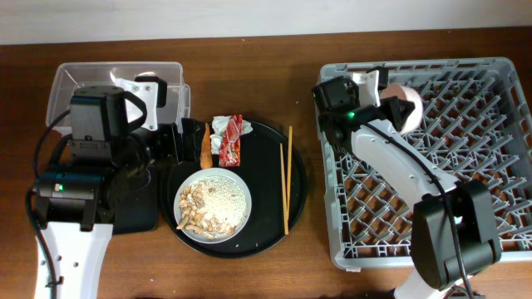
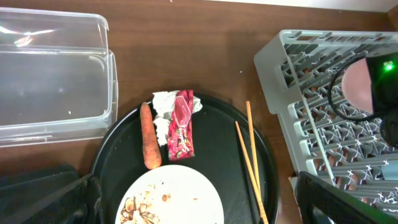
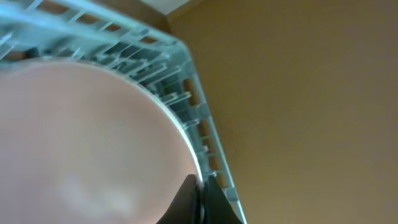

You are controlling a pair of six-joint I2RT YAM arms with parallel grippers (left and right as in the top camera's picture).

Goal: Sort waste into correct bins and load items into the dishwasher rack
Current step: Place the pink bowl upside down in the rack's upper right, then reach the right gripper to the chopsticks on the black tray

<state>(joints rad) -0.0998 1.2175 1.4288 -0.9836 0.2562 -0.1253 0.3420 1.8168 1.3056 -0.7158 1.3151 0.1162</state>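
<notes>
My right gripper (image 1: 397, 106) is shut on the rim of the pale pink bowl (image 1: 407, 112) and holds it on edge over the grey dishwasher rack (image 1: 499, 166); the right wrist view shows the fingers (image 3: 200, 193) pinched on the bowl (image 3: 81, 137). My left gripper (image 2: 199, 208) is wide open and empty above the grey-white plate (image 2: 186, 196), which holds rice scraps (image 1: 212, 203). The carrot (image 2: 149, 144), the red-and-white wrappers (image 2: 180, 123) and the chopsticks (image 2: 252, 162) lie on the round black tray (image 1: 295, 191). The light-blue cup is partly in view.
The clear tub (image 1: 66, 83) stands at the back left. The shallow black tray (image 1: 137, 208) lies under my left arm, mostly hidden. The rack fills the right side of the brown table (image 1: 249, 274).
</notes>
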